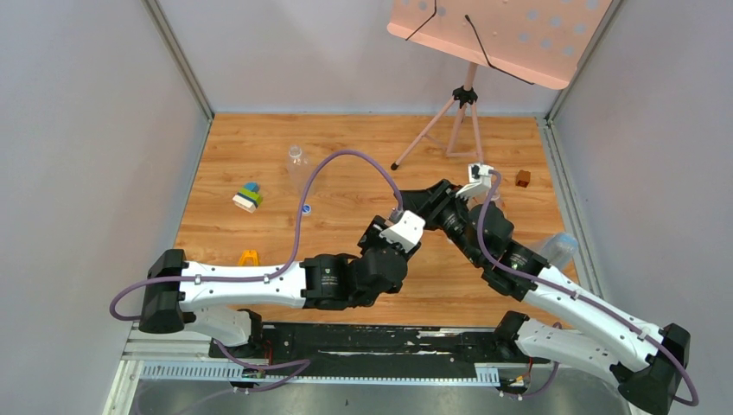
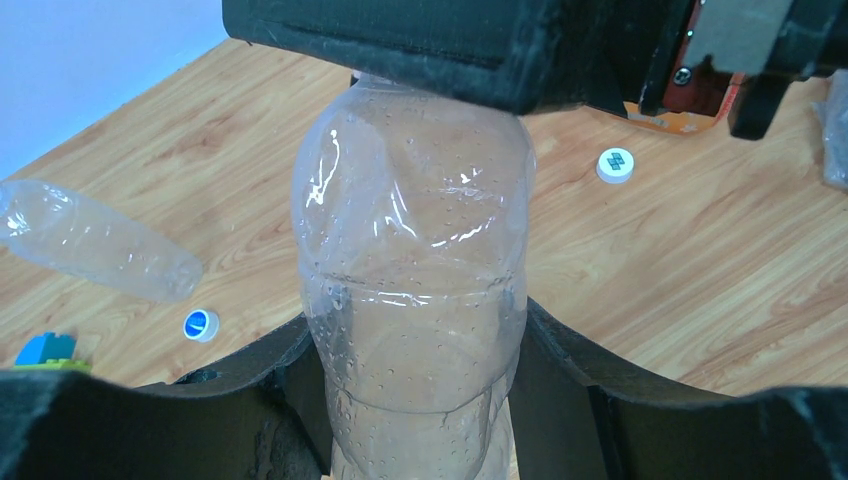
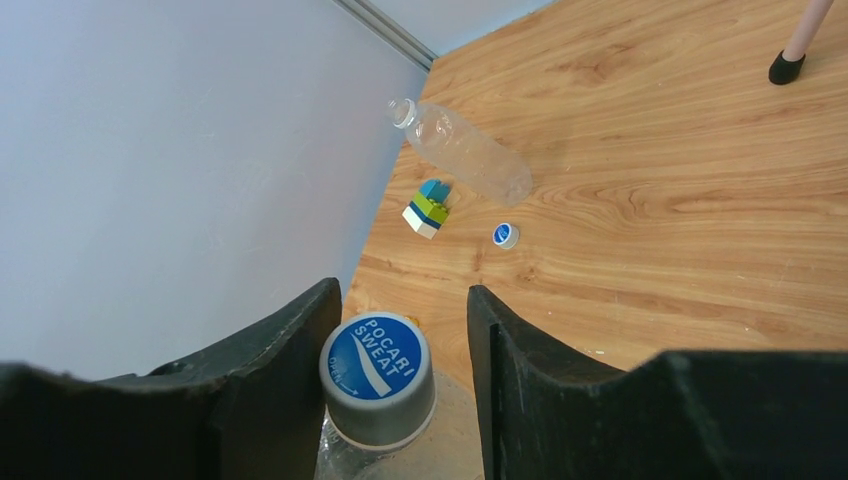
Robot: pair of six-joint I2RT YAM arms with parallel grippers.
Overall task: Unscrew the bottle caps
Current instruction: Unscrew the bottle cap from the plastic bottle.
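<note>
L gripper [image 2: 415, 360] pinches a clear bottle [image 2: 410, 200] round its body, jaws pressed on both sides. R gripper [image 3: 400, 300] sits over the bottle's top w/ jaws spread. The blue-topped cap [image 3: 378, 375] is betw. them, against one finger w/ a gap to the other. A loose blue cap [image 3: 505, 234] lies on the table [image 3: 650, 250] near a lying bottle [image 3: 465, 150].

White "POCARI SWEAT" lettering on blue top of grey-sided bottle cap [image 3: 377, 380], right wrist view.
</note>
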